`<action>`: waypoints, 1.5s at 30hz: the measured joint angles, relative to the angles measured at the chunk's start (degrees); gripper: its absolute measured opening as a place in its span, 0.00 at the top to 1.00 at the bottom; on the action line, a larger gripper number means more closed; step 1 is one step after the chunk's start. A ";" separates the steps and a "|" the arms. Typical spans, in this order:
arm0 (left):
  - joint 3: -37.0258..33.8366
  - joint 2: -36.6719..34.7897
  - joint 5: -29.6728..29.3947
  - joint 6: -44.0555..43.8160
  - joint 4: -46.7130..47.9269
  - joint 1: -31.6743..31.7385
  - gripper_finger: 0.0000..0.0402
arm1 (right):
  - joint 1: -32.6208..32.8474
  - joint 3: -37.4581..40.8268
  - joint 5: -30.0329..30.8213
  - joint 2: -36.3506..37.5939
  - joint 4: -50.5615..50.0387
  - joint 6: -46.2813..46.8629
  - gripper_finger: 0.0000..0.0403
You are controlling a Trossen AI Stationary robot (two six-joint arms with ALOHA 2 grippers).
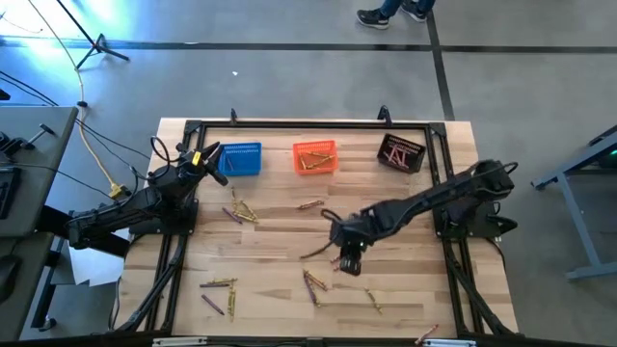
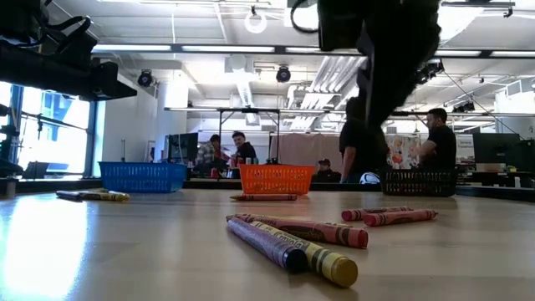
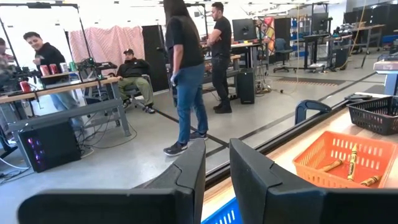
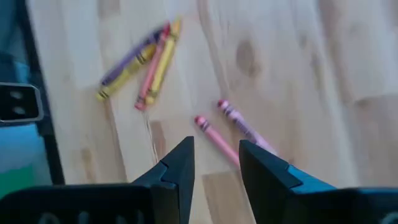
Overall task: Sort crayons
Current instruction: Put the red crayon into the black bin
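Note:
Many crayons lie flat and scattered on the wooden table: a cluster at the left, some near the front, and others close up in the low view. My right gripper hovers open over the table's middle. In its wrist view, a pink crayon lies below the gap, with a second pinkish crayon beside it. My left gripper is open and empty by the blue basket.
An orange basket holding several crayons and a black basket stand in a row with the blue one along the far edge. Four crayons lie together farther off. People stand and sit in the room behind.

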State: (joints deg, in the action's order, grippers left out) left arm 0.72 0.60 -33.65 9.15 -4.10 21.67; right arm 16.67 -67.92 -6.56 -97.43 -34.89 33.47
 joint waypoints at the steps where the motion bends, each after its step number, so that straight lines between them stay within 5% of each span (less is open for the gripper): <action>1: 0.01 -0.02 0.01 0.00 0.02 0.00 0.85 | 0.55 0.00 -0.60 -1.05 -0.01 0.89 0.72; 11: 0.01 0.00 0.00 0.00 0.01 0.00 0.85 | 3.65 0.03 -3.66 -9.63 2.64 -1.75 0.72; 36: 0.01 0.00 0.00 0.00 0.00 -0.02 0.85 | 3.58 0.02 0.28 -14.39 2.16 -21.92 0.72; 45: -0.01 0.00 0.00 0.00 0.00 0.00 0.85 | 3.13 0.09 -0.71 -14.47 0.64 -19.29 0.97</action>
State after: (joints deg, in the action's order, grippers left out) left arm 0.71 0.60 -33.65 9.15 -4.10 21.67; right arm 19.81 -67.83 -7.28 -111.90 -34.25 14.18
